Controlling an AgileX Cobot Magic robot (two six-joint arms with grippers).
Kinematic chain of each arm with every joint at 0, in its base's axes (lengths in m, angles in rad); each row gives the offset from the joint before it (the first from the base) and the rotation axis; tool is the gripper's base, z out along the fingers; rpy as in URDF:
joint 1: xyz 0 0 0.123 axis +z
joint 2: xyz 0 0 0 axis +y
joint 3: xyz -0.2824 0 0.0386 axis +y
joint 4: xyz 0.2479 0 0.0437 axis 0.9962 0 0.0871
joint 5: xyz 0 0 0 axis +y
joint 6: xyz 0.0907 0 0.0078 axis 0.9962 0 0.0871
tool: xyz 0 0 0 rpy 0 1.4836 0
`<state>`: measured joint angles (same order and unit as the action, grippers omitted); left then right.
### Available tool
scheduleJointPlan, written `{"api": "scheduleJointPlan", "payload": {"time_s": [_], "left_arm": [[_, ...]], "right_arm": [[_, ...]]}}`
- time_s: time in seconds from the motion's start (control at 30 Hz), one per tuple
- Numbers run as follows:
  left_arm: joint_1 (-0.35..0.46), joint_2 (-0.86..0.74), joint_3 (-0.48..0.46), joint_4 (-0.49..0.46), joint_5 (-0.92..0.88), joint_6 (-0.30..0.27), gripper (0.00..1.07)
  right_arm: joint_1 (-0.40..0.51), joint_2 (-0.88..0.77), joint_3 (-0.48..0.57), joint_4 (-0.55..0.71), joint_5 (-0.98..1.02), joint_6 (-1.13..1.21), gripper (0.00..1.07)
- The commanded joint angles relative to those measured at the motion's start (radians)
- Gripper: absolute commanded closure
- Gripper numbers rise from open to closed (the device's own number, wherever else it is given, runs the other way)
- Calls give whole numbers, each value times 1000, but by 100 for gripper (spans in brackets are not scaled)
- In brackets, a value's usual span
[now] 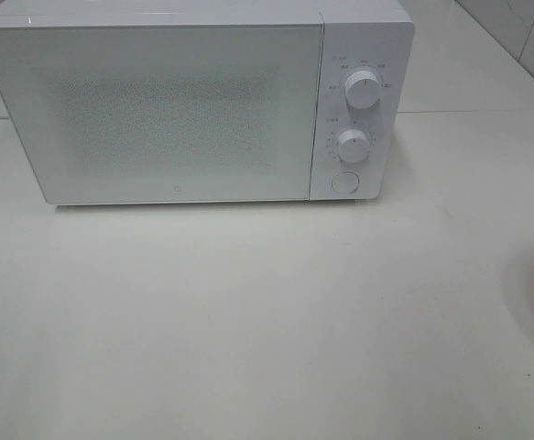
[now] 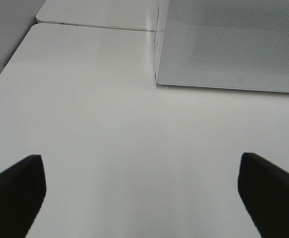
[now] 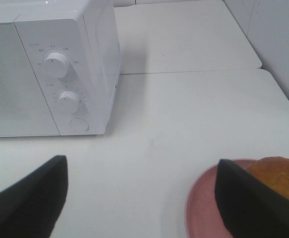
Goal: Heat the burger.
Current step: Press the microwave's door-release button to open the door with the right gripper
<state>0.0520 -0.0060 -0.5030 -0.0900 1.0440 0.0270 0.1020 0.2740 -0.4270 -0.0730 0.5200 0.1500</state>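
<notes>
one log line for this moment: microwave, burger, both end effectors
microwave: door shut | burger: on pink plate, untouched | left end effector: open, empty | right end effector: open, empty

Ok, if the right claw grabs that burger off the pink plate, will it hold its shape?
Probably not. The burger shows a rounded golden-brown bun top, so it likely squashes under a pinch and could slip. It rests on the pink plate, so a push would probably slide it rather than tip it. The right claw hides its lower part.
</notes>
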Motion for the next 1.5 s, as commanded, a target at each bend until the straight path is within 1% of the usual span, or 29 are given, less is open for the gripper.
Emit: {"api": "scheduleJointPlan", "payload": {"time_s": [0.03, 0.13, 0.23, 0.43, 0.5, 0.53, 0.6, 0.7, 0.77, 0.8, 0.87, 0.9, 0.93, 0.97, 1.0, 1.03, 1.07, 1.13, 1.2, 1.23, 1.37, 1.5], "left_arm": [[0, -23, 3, -3, -10, -6, 9], [0, -23, 3, -3, -10, -6, 9], [0, -23, 3, -3, -10, -6, 9], [0, -23, 3, -3, -10, -6, 9], [0, -23, 3, -3, -10, -6, 9], [0, -23, 3, -3, -10, -6, 9], [0, -23, 3, -3, -10, -6, 9], [0, -23, 3, -3, -10, -6, 9], [0, -23, 3, -3, -10, -6, 9], [0, -23, 3, -3, -10, -6, 9], [0, -23, 3, -3, -10, -6, 9], [0, -23, 3, -3, -10, -6, 9], [0, -23, 3, -3, -10, -6, 9], [0, -23, 3, -3, -10, -6, 9], [0, -23, 3, -3, -10, -6, 9], [0, -23, 3, -3, -10, -6, 9], [0, -23, 3, -3, -10, -6, 9], [0, -23, 3, -3, -10, -6, 9], [0, -23, 3, -3, -10, -6, 9], [0, -23, 3, -3, -10, -6, 9], [0, -23, 3, -3, -10, -6, 9], [0, -23, 3, -3, -10, -6, 9]], "right_arm": [[5, 52, 28, 1, -117, 4, 31], [5, 66, 32, 1, -134, 4, 31], [5, 136, 41, 1, -214, 4, 31], [5, 203, 41, 1, -271, 4, 31], [5, 265, 42, 2, -322, 4, 31], [5, 265, 42, 2, -322, 4, 31], [5, 347, 49, 2, -398, 4, 31], [5, 370, 49, 2, -417, 4, 31], [5, 462, 49, 2, -498, 4, 31], [5, 462, 49, 2, -498, 4, 31], [5, 527, 49, -8, -581, -2, 31], [5, 527, 49, -8, -581, -2, 31], [5, 568, 49, -35, -653, -13, 31], [5, 568, 49, -35, -653, -13, 31], [5, 592, 49, -45, -697, -20, 31], [5, 637, 49, -52, -777, -33, 31], [5, 637, 49, -52, -777, -33, 31], [5, 699, 49, -50, -861, -56, 31], [5, 716, 49, -50, -882, -65, 31], [5, 757, 49, -40, -931, -90, 31], [5, 813, 49, -1, -1000, -150, 31], [5, 909, 50, 60, -1107, -248, 31]]}}
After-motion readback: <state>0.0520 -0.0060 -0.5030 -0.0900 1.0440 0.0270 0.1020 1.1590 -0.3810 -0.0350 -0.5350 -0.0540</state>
